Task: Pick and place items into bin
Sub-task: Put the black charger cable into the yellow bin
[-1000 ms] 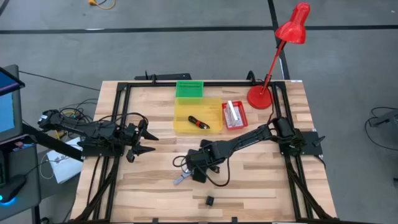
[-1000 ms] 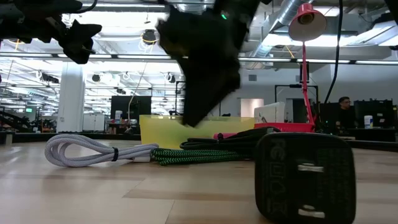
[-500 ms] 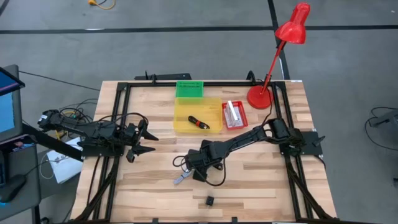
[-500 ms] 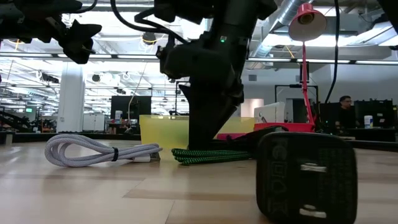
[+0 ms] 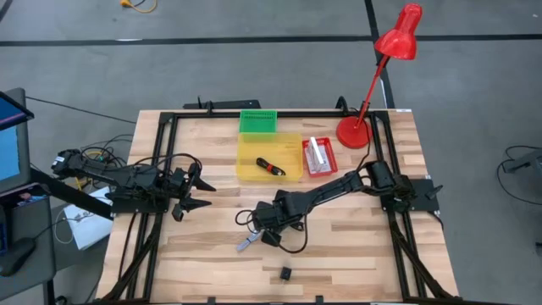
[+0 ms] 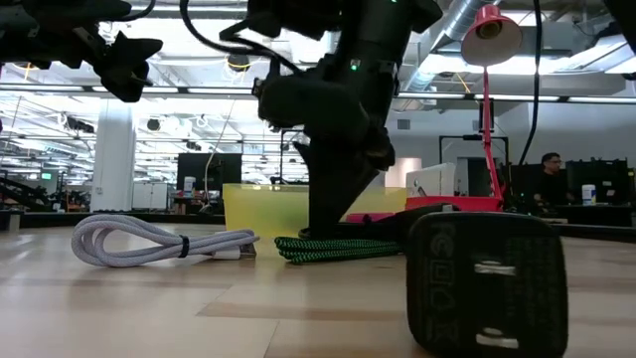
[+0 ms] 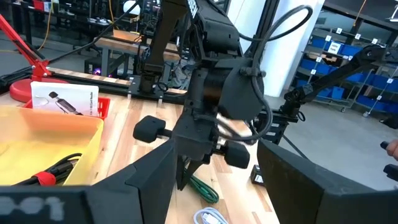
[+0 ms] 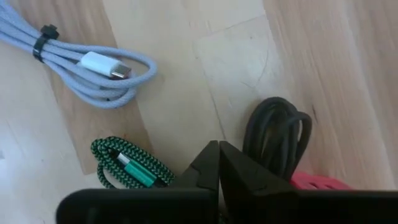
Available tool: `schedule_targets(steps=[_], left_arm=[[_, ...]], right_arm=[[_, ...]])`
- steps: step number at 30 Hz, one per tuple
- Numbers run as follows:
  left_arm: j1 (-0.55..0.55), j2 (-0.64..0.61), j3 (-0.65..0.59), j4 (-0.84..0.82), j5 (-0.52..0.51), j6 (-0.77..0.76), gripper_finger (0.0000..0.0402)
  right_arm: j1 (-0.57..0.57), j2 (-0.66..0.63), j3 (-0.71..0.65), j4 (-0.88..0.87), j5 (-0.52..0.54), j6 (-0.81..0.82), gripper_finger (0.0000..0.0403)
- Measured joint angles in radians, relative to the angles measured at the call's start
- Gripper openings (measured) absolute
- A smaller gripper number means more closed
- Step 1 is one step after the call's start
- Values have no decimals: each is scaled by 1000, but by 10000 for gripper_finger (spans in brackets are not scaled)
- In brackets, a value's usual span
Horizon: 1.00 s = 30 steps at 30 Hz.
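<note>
On the wood near the table's middle, a white cable (image 8: 81, 62), a green-and-black cable (image 8: 134, 165) and a black cable (image 8: 277, 140) each lie coiled. My right gripper (image 5: 265, 227) points down with its shut fingertips (image 8: 219, 149) between the green-and-black and the black coil. A black plug (image 5: 285, 274) stands near the front edge. The yellow bin (image 5: 254, 169) farther back holds a coiled black cable with a red strap. My left gripper (image 5: 206, 195) hovers open, level, at the table's left. My right gripper comes steeply from above, and its shut fingertips (image 6: 326, 231) stand at the end of the green-and-black cable (image 6: 338, 249), which lies on the table. The fingers themselves hide that spot, so I cannot tell whether they touch or pinch a strand.
A red tray (image 5: 319, 157) with a white carded package sits right of the yellow bin. A green bin (image 5: 257, 121) stands behind it, and a red lamp's base (image 5: 354, 133) is at the back right. Black frame rails run along the table's sides.
My right gripper has sunk a little onto the cables and shut. In the low view, the left end of the green-and-black cable has been drawn in toward the fingers. The white cable and the plug have kept their places.
</note>
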Motion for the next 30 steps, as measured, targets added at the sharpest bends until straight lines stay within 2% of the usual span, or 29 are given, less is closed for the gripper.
schedule_targets(steps=[6,11,15,18,30], left_arm=[[0,0,0,0,0,0,215],[0,0,0,0,0,0,215],[0,0,0,0,0,0,215],[0,0,0,0,0,0,215],[0,0,0,0,0,0,215]], right_arm=[[13,-23,37,-6,17,7,1],[23,-26,131,-91,52,-11,1],[17,-26,140,-109,47,-20,11],[7,-26,142,-131,24,-20,37],[-34,-24,142,-146,24,-72,196]])
